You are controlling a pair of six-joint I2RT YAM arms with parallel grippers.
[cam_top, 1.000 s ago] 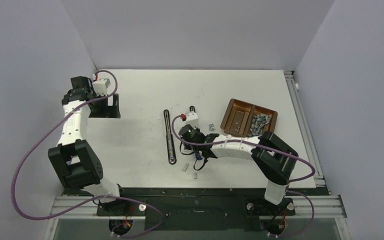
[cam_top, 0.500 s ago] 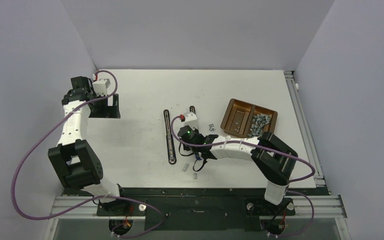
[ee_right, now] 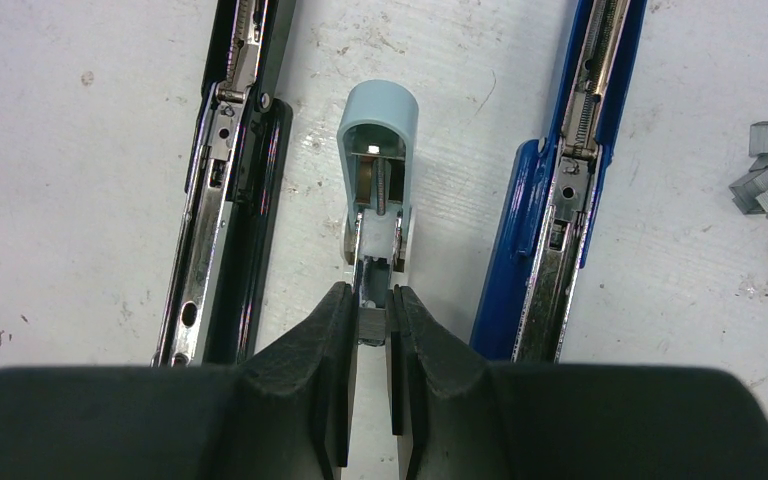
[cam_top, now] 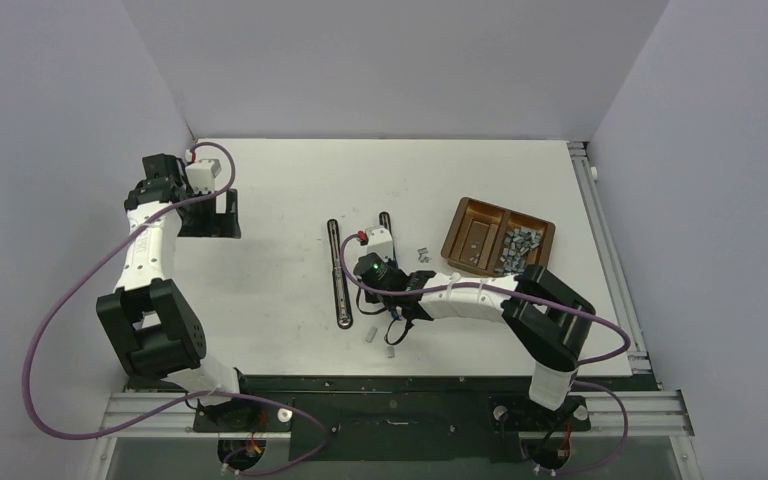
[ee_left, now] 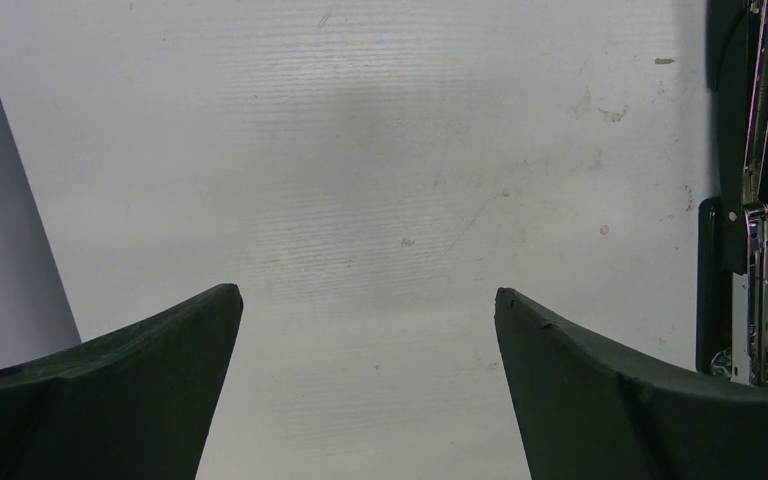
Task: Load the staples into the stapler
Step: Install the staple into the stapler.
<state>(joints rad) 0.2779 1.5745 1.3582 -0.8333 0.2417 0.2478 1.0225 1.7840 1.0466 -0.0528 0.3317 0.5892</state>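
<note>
Staple strip (ee_right: 371,325) sits pinched in right fingers (ee_right: 325,350) at pale-blue stapler (ee_right: 377,130); left fingers (ee_left: 140,380) spread wide.

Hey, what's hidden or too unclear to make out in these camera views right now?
1. Light-blue stapler: hidden under the right arm in the top view.
2. Grey strip in the right gripper: mostly covered by its fingers in the right wrist view; seating unclear.
3. Black stapler: cut off by the left wrist view's top edge.
4. Staples in the tray: too small to count in the top view.
</note>
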